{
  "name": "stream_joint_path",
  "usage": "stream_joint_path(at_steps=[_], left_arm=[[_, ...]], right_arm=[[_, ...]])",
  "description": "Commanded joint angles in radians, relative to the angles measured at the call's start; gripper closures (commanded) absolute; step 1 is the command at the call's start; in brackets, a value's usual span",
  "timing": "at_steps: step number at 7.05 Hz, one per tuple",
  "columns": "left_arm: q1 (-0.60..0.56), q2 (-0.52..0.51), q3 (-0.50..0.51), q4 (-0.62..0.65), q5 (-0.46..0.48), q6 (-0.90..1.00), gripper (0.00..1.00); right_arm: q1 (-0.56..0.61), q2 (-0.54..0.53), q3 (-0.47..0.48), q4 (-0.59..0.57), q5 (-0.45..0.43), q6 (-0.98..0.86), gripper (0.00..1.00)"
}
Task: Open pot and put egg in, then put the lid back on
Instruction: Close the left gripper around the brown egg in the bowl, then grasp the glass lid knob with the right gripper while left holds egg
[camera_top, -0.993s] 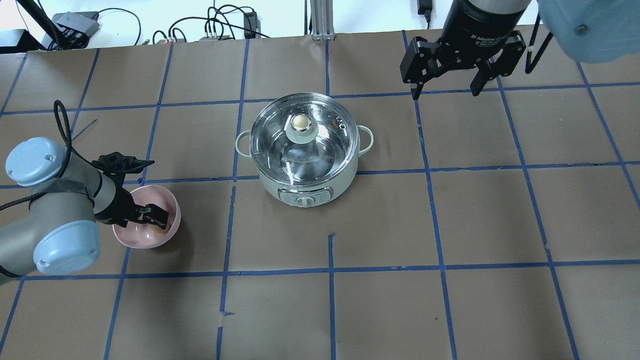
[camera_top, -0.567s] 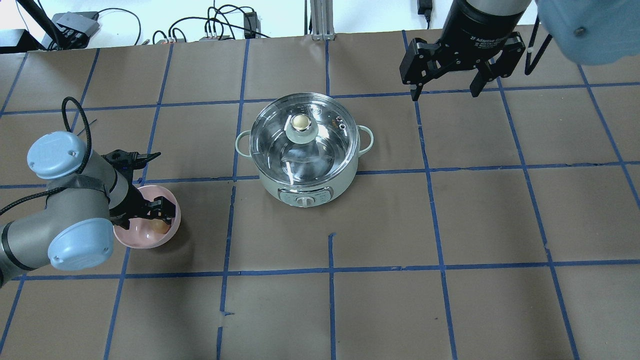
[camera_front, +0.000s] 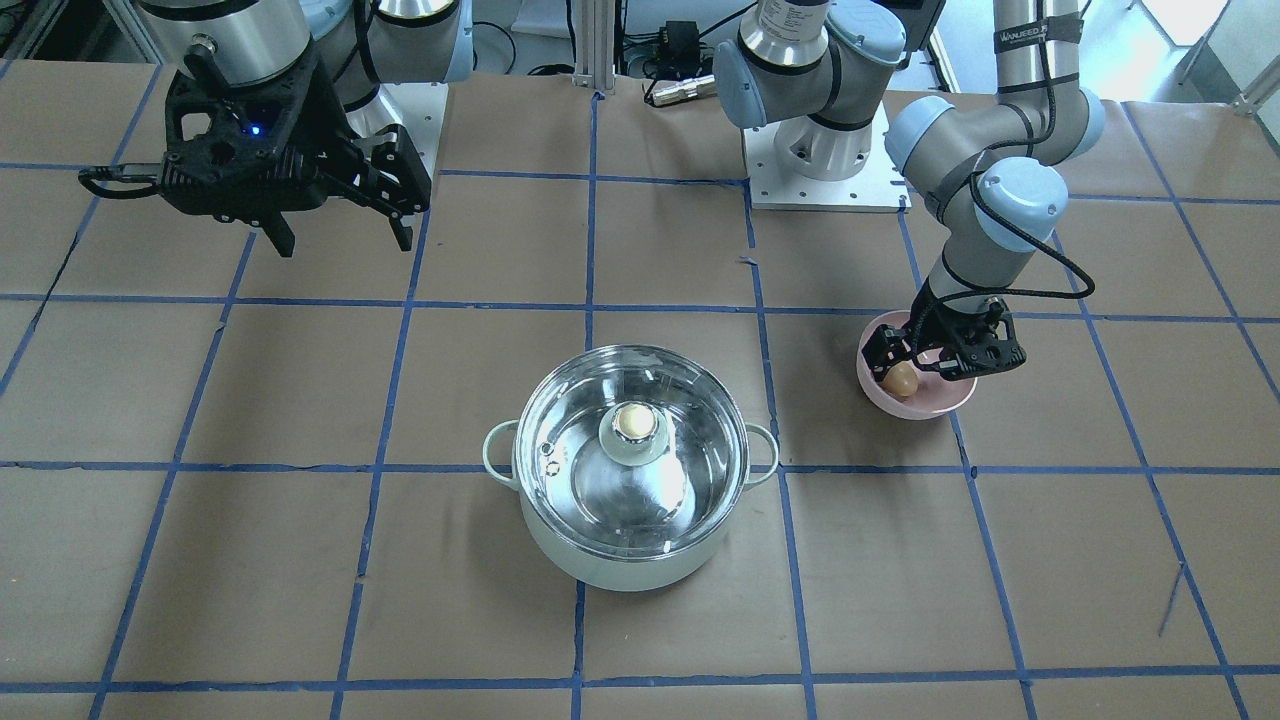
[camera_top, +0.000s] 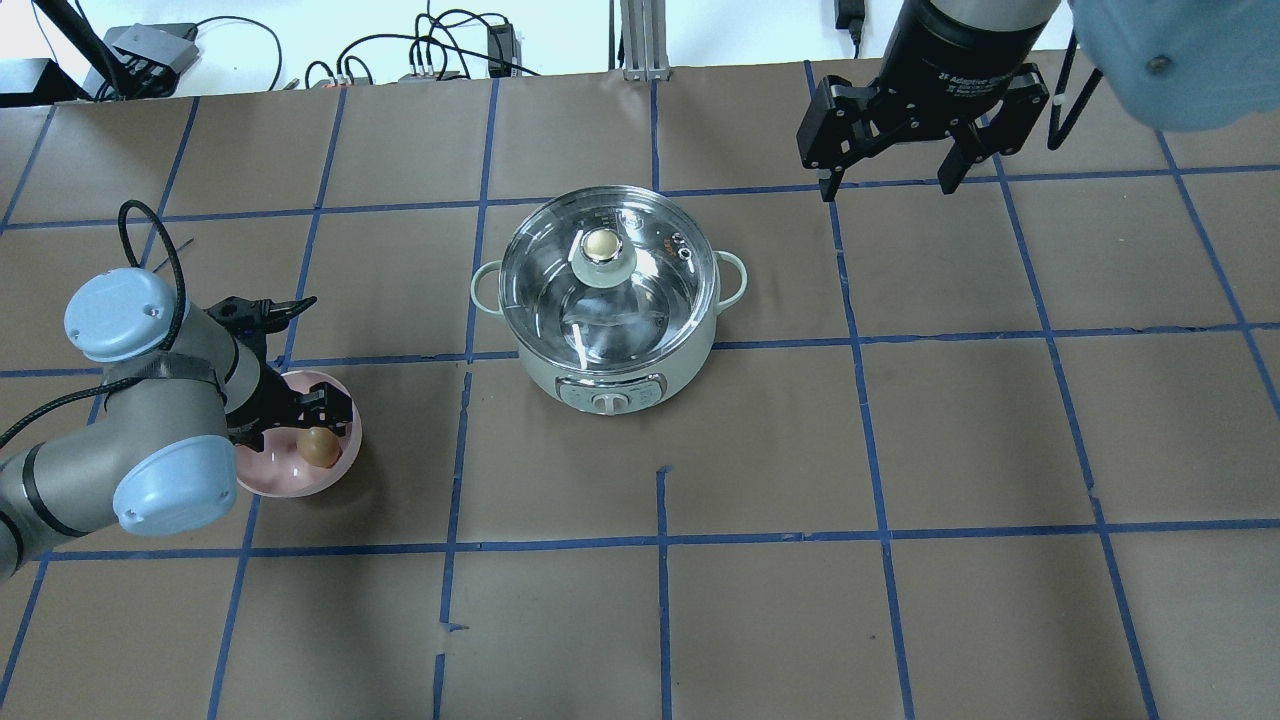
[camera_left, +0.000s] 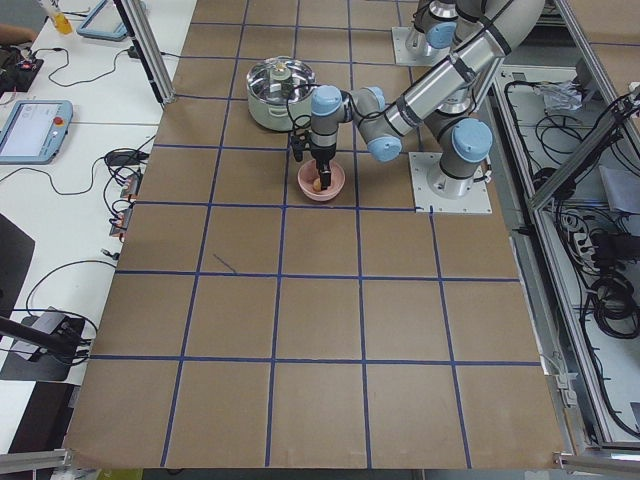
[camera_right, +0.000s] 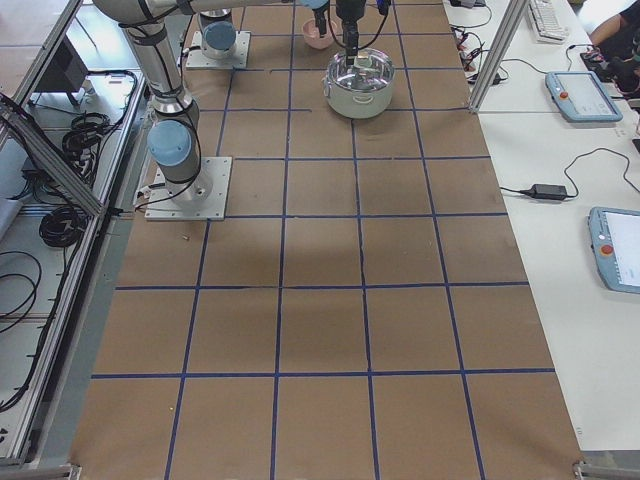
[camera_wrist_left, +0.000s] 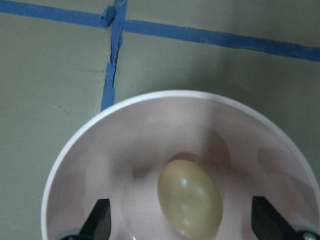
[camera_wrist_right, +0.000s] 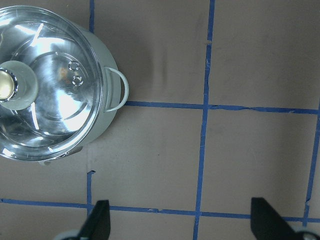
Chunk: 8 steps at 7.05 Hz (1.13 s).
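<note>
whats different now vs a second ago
The left pincer shifted within the pink bowl, uncovering the egg; it hovers open, with the egg lying loose below. The right pincer, the pot and the lid on it stayed put.

The left tool (camera_front: 930, 362) hangs low, pointing down and spread wide, while the right tool (camera_top: 888, 185) hovers high, likewise spread.

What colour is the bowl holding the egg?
Pale pink; the bowl shows best in the left wrist view.

"2F Adaptive" on right hand (camera_top: 886, 186), seemingly cut off
</note>
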Motion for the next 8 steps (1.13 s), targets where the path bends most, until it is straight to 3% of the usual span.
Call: stream_joint_path(at_steps=[1,2,4,5,6,7,8], left_arm=[[0.011,-0.013,-0.013,-0.001,-0.011,-0.001,0.01],[0.011,-0.014,-0.013,-0.001,-0.011,-0.007,0.01],[0.011,-0.016,-0.021,-0.001,-0.011,-0.023,0.01],[0.011,-0.016,-0.021,0.001,-0.011,-0.017,0.01],[0.011,-0.016,-0.028,0.001,-0.012,-0.012,0.01],[0.011,-0.016,-0.027,0.001,-0.012,-0.006,0.01],[0.014,-0.016,-0.029,-0.001,-0.011,0.037,0.01]], right_arm=[[0.027,0.014,-0.009,-0.004,-0.021,0.010,0.00],[0.060,0.061,-0.021,-0.084,-0.025,0.033,0.00],[0.221,0.248,-0.178,-0.141,-0.038,0.241,0.00],[0.305,0.320,-0.209,-0.191,-0.083,0.352,0.00],[0.368,0.366,-0.203,-0.251,-0.116,0.387,0.00],[0.372,0.386,-0.187,-0.261,-0.167,0.352,0.00],[0.372,0.423,-0.188,-0.303,-0.165,0.335,0.00]])
